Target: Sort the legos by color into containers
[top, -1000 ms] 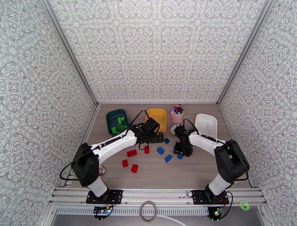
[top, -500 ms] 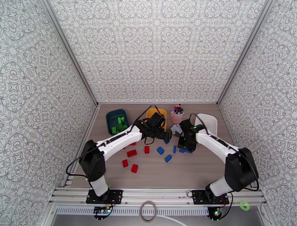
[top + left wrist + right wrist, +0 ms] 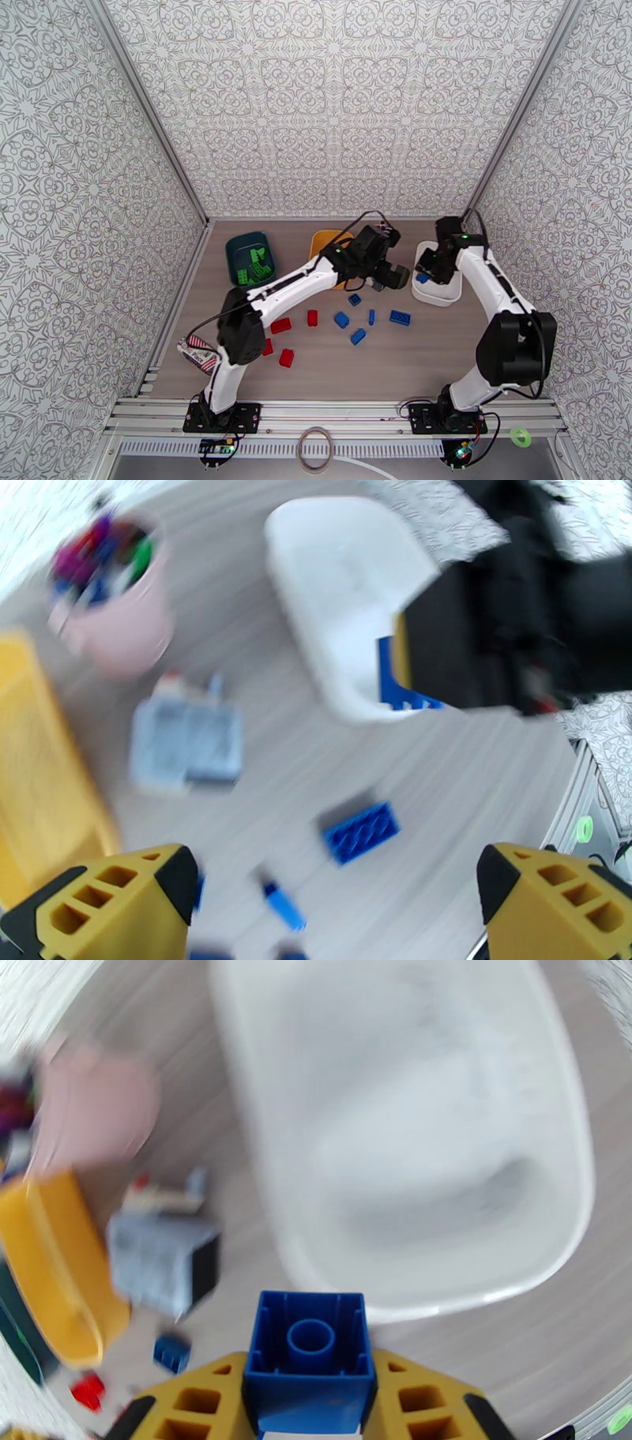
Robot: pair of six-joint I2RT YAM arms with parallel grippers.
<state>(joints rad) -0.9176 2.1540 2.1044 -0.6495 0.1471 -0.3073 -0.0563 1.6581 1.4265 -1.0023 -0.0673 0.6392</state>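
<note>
place: robot lab test cell
walls: patterned panels (image 3: 332,103) box in three sides, with metal corner posts (image 3: 150,118)
mounting: aluminium rail (image 3: 332,412) at near edge; left arm base (image 3: 221,416) and right arm base (image 3: 442,416) bolted on
wiring: cable coil (image 3: 316,450) and lit electronics board (image 3: 460,454) below rail
surface: wood-grain table (image 3: 442,355) with staged props: teal tub (image 3: 230,251), red legos (image 3: 280,325), pink cup of pens (image 3: 118,622)

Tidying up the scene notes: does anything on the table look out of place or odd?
Two non-legos stand out: a striped packet lies at the near-left edge of the table, and a small white-grey box sits between the yellow tub and the white tub. Nothing looks spilled or damaged.
</note>
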